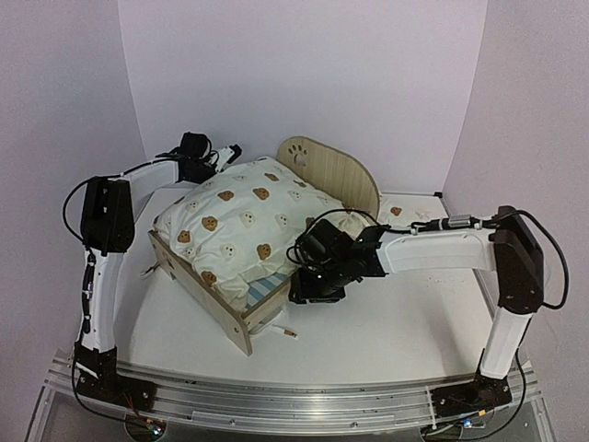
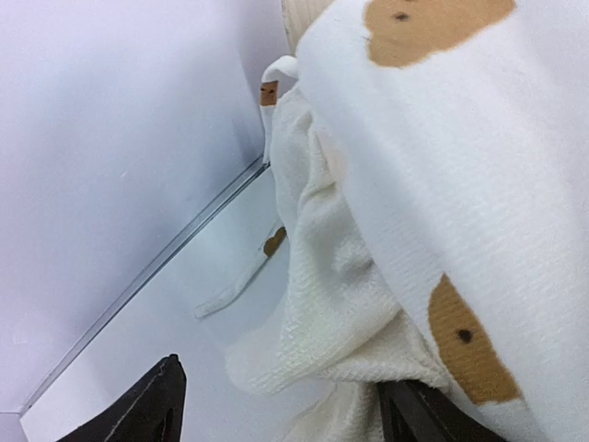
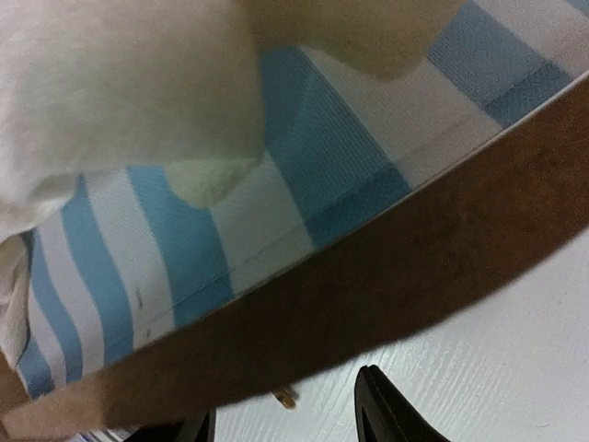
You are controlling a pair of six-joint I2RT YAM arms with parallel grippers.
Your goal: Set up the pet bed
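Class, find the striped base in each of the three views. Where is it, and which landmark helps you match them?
Top external: striped base peeks out at lower centre, under the duvet.
Left wrist: not in it.
Right wrist: fills the middle, above the wood rail.
Shared landmark: the cream duvet, in all three.

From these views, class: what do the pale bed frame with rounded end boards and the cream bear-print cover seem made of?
Pale bed frame: likely unpainted wood, matte; faint grain lines. Cream bear-print cover: soft woven cloth, possibly cotton; visible weave, folds.
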